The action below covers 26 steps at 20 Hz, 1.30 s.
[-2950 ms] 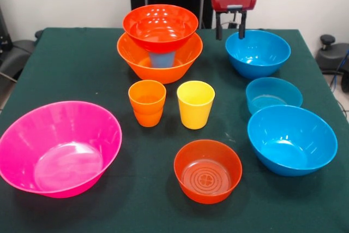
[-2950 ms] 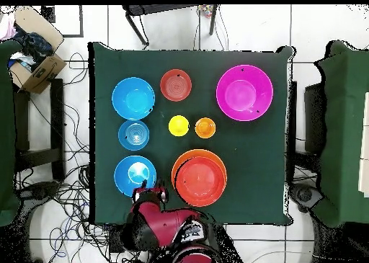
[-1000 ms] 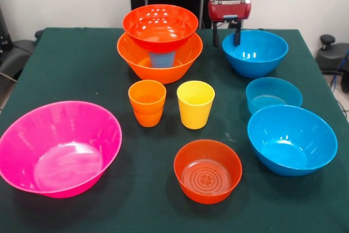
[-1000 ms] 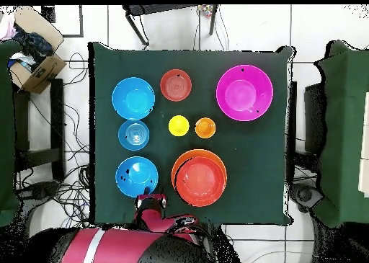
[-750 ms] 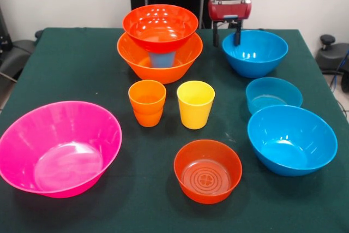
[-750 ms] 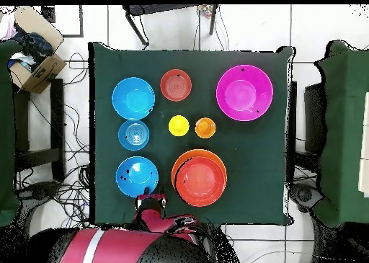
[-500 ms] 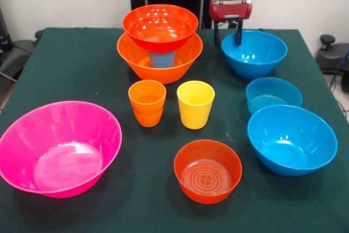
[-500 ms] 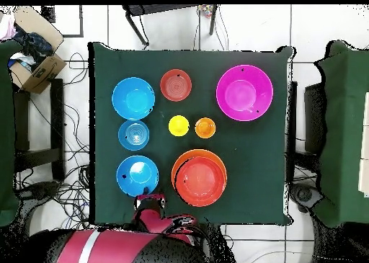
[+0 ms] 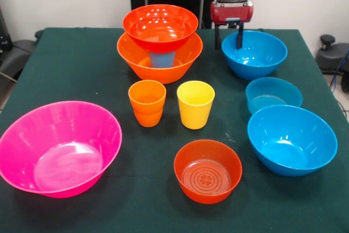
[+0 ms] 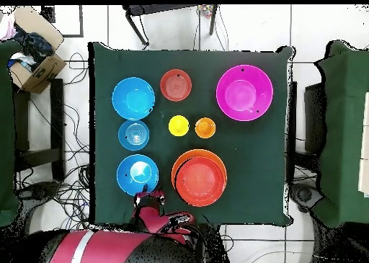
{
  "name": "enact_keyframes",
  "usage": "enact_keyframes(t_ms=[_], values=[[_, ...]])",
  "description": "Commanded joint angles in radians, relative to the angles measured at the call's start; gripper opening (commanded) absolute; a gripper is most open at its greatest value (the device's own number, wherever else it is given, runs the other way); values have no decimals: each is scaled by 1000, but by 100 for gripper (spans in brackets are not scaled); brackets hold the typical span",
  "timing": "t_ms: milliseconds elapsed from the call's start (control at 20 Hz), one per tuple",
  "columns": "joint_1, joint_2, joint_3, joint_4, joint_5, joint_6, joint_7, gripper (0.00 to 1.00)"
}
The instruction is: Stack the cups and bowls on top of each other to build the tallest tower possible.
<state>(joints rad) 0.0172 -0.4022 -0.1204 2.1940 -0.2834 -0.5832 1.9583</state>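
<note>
Since three seconds back the far blue bowl [image 9: 254, 53] has slid a little toward the tower [image 9: 160, 42]; the gripper [image 9: 228, 36] (jaws fully open, straddling its rim) hangs at its tower-side edge.

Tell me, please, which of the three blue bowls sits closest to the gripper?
The blue bowl at the far edge of the table, right by the gripper; the small shallow one and the other big one sit nearer the camera.
</note>
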Motion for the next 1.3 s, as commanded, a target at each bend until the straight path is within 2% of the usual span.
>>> enact_keyframes(t_ms=[50,350,400,550,600,1100,1300], values=[[14,61,50,-150,62,-54,146,100],[13,78,48,-163,52,-70,143,100],[6,73,58,-166,35,-35,132,0],[-21,48,82,-147,21,-10,150,0],[-25,28,87,-135,10,30,140,0],[-47,-71,122,-89,-31,102,134,0],[-91,-137,167,-40,-76,162,136,0]])
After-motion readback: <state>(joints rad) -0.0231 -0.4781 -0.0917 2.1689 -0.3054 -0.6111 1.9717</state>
